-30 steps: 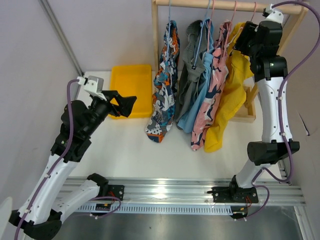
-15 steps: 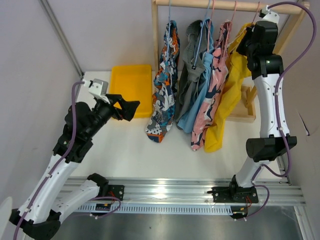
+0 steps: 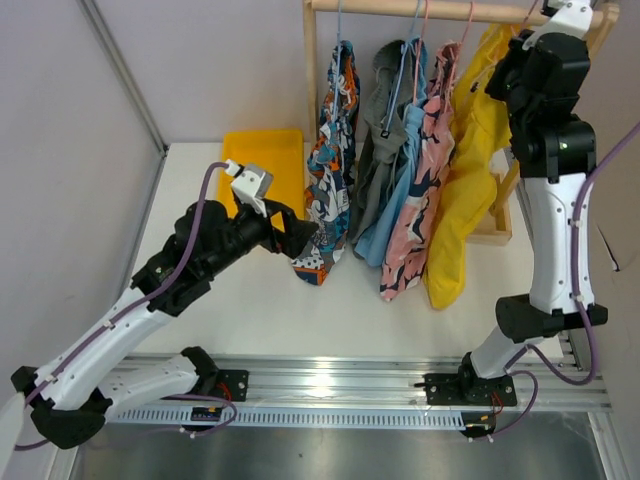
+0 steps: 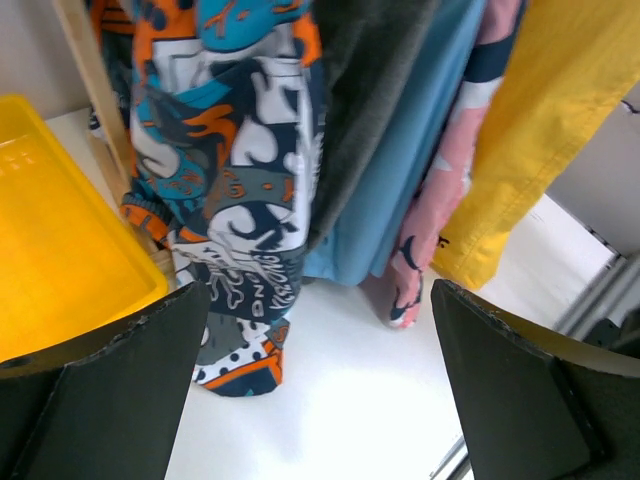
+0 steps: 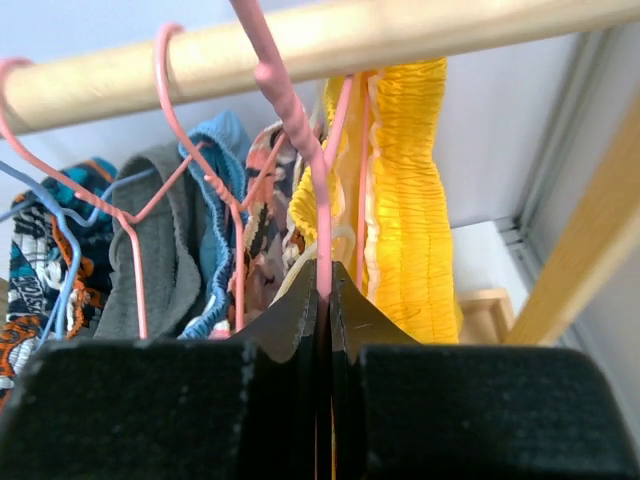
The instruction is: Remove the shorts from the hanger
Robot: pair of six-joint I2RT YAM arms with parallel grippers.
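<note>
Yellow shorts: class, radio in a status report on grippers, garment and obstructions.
Right gripper shut on pink hanger neck. Left gripper open, low by blue-orange shorts. Yellow shorts hang from rail. Pink shorts crowd alongside.

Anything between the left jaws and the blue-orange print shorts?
Nothing visible. The left jaws stand open with the print shorts straight ahead in the wrist view; the yellow bin lies off to one side.
</note>
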